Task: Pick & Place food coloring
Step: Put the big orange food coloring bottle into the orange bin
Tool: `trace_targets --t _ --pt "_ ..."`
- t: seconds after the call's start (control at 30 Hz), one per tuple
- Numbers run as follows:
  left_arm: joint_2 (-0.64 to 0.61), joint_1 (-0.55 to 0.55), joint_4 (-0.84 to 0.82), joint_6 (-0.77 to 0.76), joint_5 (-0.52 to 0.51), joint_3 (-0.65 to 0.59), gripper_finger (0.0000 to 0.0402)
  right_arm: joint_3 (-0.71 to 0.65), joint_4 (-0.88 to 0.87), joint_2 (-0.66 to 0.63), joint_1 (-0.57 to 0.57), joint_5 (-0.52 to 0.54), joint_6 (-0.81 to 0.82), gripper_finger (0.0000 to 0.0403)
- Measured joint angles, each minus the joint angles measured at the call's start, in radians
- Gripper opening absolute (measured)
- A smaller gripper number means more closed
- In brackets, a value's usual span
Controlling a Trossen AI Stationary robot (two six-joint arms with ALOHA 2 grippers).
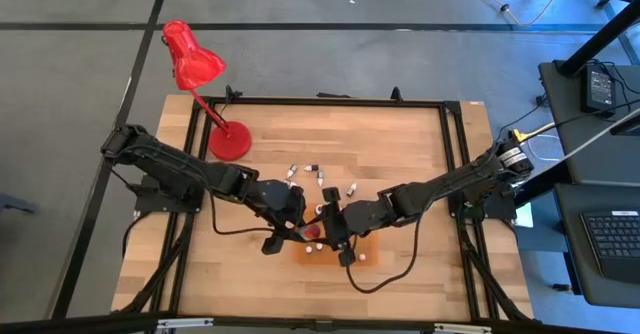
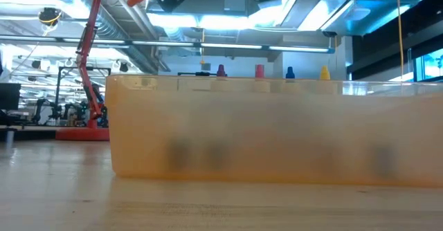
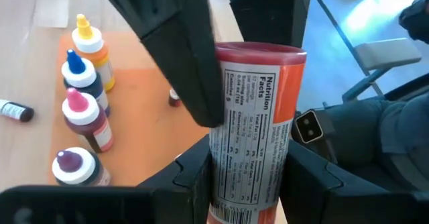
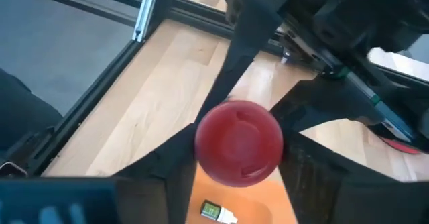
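Observation:
A jar with a red lid (image 4: 238, 142) and an orange label bearing a nutrition panel (image 3: 258, 117) is held tilted between both grippers over the orange mat (image 1: 372, 246). My left gripper (image 3: 251, 184) is shut on its body. My right gripper (image 4: 236, 167) is closing at its lid end. Dropper bottles with yellow (image 3: 88, 41), blue (image 3: 79, 73), pink (image 3: 84, 117) and purple (image 3: 72, 167) caps stand on the mat. Their caps show in the low view (image 2: 259, 70). Several tiny bottles lie on the wood farther back (image 1: 318, 174). My left gripper pinches the lower part of the jar's labelled body (image 3: 248, 177) between its two fingers, coming level from the table's left and lying across the jar. The jar's bottom is out of view. My right gripper comes from the table's right, slanting down, one finger (image 3: 181, 56) on each side of the jar's top just under the lid (image 4: 201, 150). The fingers hide the place of contact.
A red desk lamp (image 1: 195, 59) stands on its base (image 1: 230, 139) at the far left. A small green-labelled bottle (image 4: 218, 212) lies on the mat under the jar, and another lies on the wood (image 3: 15, 110). The black table frame (image 1: 455, 154) borders the top.

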Motion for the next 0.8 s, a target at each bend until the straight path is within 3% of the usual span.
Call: trace_targets --t 0.17,0.57,0.8 --pt "0.0 -0.003 0.001 0.002 0.001 0.0 0.0132 0.0 -0.001 0.0 0.0 -0.006 -0.002 0.016" --pt "0.0 -0.003 0.002 0.007 -0.001 0.0 0.0153 0.0 -0.001 0.0 0.0 -0.004 0.001 0.0157" --pt "-0.005 -0.002 -0.005 0.003 0.002 -0.001 0.0195 -0.001 -0.004 -0.002 -0.001 0.008 -0.003 0.0157"
